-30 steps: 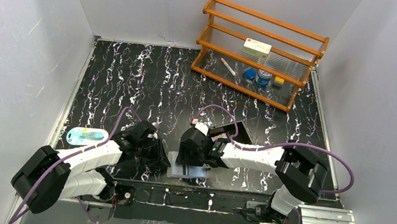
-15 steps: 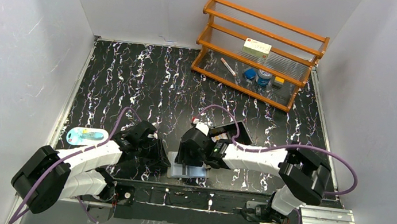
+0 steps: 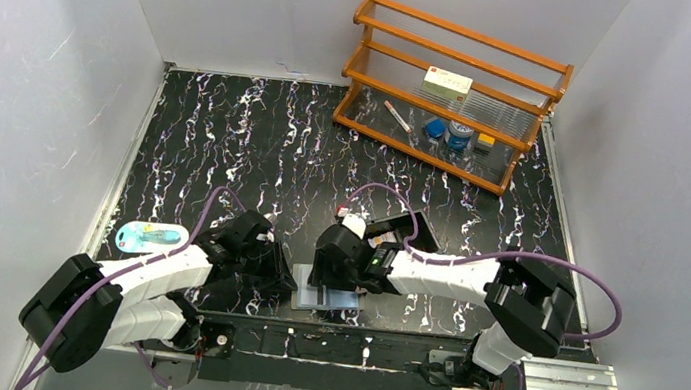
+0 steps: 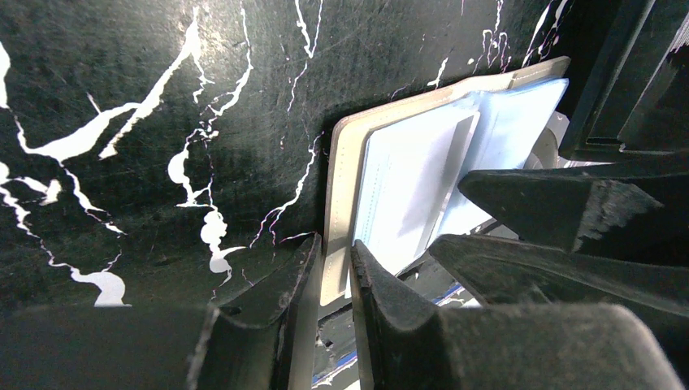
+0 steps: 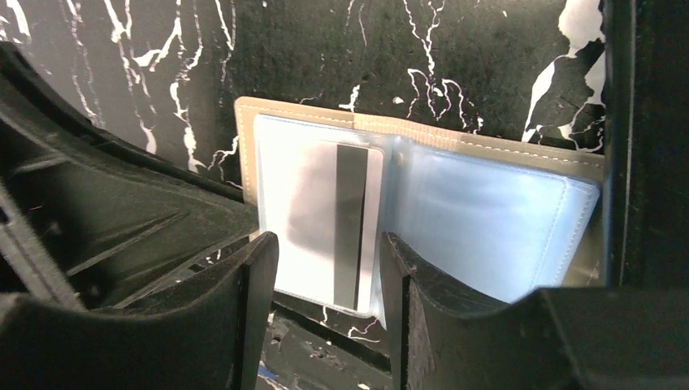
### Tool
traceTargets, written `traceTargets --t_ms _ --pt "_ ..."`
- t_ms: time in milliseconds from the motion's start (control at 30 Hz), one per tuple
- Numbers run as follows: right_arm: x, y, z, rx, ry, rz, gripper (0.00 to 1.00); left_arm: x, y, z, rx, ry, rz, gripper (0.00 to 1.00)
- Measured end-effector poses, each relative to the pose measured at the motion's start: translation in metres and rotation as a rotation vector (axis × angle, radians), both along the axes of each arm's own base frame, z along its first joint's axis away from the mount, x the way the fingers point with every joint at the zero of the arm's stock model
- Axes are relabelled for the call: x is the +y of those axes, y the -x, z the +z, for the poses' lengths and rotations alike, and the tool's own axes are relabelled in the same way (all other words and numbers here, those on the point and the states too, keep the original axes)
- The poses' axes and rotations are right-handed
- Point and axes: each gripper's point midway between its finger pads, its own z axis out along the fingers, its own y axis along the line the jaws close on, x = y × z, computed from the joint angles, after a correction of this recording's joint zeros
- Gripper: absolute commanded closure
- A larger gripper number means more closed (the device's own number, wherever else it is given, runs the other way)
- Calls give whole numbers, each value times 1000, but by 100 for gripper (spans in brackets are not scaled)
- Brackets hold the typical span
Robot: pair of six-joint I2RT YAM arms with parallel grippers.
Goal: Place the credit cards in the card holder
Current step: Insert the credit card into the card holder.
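The card holder lies open near the table's front edge, a beige-grey cover with bluish clear sleeves. A pale credit card with a black stripe sits in the left sleeve, and shows in the left wrist view too as a credit card. My left gripper is shut on the holder's left cover edge, coming from the left gripper side. My right gripper stands open over the card's near end, one finger on each side; from above the right gripper hovers over the holder.
A wooden rack with a box and small items stands at the back right. A black tray lies behind the right wrist. A blue-green packet lies at the left edge. The metal front rail runs just below the holder.
The right arm has shifted very slightly over the holder. The left gripper keeps its hold on the cover edge.
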Motion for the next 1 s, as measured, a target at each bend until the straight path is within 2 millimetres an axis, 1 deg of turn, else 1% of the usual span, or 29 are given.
traceTargets --t_ms 133,167,367,533,633,700,767,833,933,1000 --pt "-1 2 -11 18 24 6 43 0 0 0 0 0 -1 81" --pt "0 3 -10 20 22 8 44 0 0 0 0 0 -1 81" --pt "2 3 -11 21 22 16 54 0 0 0 0 0 -1 81" --pt "1 4 -12 21 31 20 66 0 0 0 2 1 -2 81" --pt "-1 4 -14 22 40 18 69 0 0 0 2 2 -2 81" --pt "-2 4 -15 21 47 15 67 0 0 0 2 2 -3 81" --pt "-4 4 -15 18 60 14 60 0 0 0 3 0 -3 79" --pt "-5 4 -12 8 71 21 55 0 0 1 4 -6 -2 74" --pt "-9 5 2 -23 75 43 53 2 0 3 -1 -13 3 69" --pt "-12 4 14 -44 72 47 53 5 0 6 -13 -17 13 64"
